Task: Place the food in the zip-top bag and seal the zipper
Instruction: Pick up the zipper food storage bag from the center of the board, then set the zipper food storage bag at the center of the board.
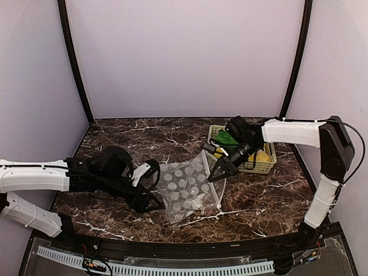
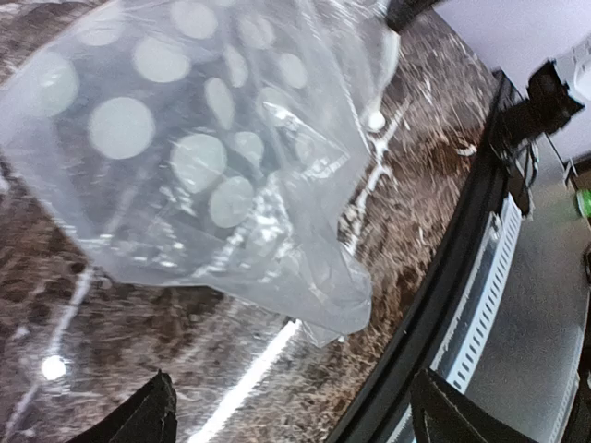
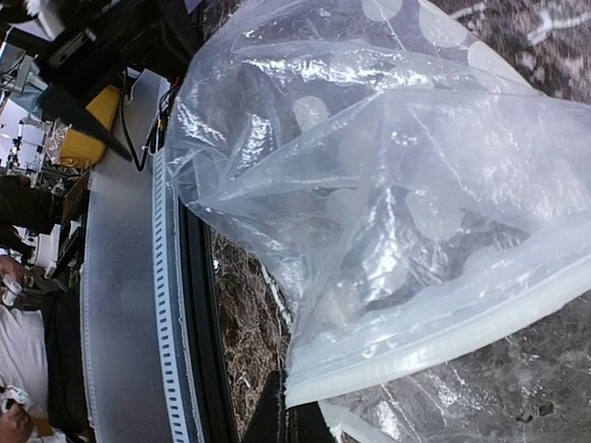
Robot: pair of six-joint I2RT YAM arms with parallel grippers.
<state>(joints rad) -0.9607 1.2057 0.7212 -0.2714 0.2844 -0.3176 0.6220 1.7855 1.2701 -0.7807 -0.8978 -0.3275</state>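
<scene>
While the zip-top bag [image 1: 181, 187] is being held up mid-table between the arms, you are working on opening its mouth. The right gripper [image 1: 217, 174] is pinching, jaws closed, at the zipper [image 3: 434, 346] on the bag's right edge. The left gripper [image 1: 150, 188] is hovering wide apart just left of the bag, touching nothing. The food [image 1: 227, 139] is sitting in the pale basket [image 1: 265, 168], far right. Next you are needing the left fingers on the opposite lip. Only the right wrist view is showing the zipper strip closely; only the overhead is showing the basket.
</scene>
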